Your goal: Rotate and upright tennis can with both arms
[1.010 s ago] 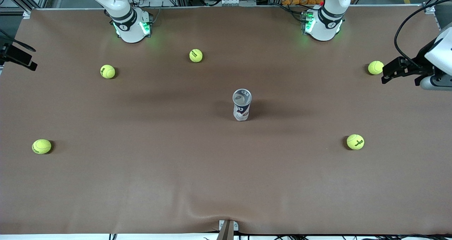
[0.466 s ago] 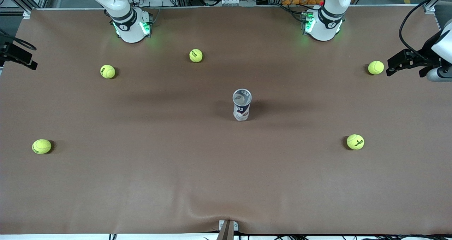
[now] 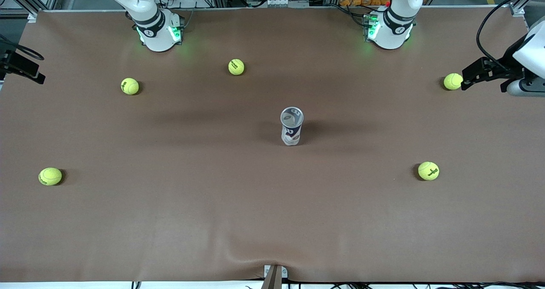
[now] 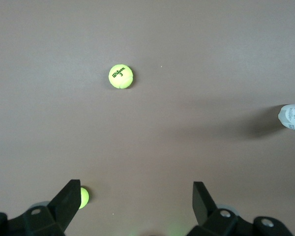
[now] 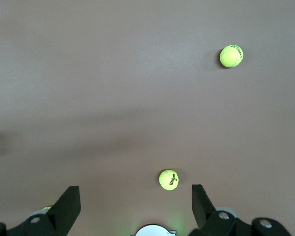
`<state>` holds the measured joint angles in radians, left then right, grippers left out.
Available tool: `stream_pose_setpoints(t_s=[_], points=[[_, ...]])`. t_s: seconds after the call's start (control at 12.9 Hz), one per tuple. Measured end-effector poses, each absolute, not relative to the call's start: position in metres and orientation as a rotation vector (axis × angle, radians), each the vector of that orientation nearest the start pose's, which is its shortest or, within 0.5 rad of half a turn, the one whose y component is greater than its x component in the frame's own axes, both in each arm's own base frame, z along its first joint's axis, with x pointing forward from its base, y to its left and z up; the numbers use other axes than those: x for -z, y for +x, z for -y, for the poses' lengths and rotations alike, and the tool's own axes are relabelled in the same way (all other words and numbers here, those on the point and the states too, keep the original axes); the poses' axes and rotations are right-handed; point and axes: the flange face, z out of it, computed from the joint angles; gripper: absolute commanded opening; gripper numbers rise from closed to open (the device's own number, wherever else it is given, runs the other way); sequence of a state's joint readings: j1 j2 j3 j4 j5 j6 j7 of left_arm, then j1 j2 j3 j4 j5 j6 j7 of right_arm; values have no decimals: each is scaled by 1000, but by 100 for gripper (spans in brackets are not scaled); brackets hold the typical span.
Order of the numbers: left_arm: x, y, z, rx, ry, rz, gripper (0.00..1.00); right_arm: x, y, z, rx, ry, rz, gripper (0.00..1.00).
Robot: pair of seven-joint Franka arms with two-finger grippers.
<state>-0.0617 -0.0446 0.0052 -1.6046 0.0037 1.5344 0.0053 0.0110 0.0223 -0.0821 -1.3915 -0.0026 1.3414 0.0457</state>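
Note:
The tennis can (image 3: 291, 126) stands upright in the middle of the table, open silvery rim up, with nothing touching it. A sliver of it shows at the edge of the left wrist view (image 4: 292, 118). My left gripper (image 3: 466, 78) hangs open and empty over the left arm's end of the table, beside a tennis ball (image 3: 452, 81). In its wrist view the left gripper (image 4: 136, 196) has wide-spread jaws. My right gripper (image 3: 37, 76) hangs over the right arm's end of the table, and its wrist view shows the right gripper (image 5: 136, 199) open and empty.
Several tennis balls lie scattered on the brown table (image 3: 272, 221): two (image 3: 236, 67) (image 3: 130, 86) near the right arm's base, two (image 3: 50, 176) (image 3: 428, 170) nearer the camera. Balls also show in the wrist views (image 4: 121, 76) (image 5: 168, 179) (image 5: 231, 56).
My left gripper has shifted slightly beside the ball at its end of the table. My right gripper stayed in place. The can has not moved.

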Motion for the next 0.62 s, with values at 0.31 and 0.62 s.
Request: stream_pose_setpoints(t_s=[0.31,0.62], points=[[-635,532,24,-24,-3137,-83,100,-676,535,38,-114,-3138,-183,100],[-635,532,23,-27,-3137,-80,100,-676,535,38,-114,-3138,-183,100]])
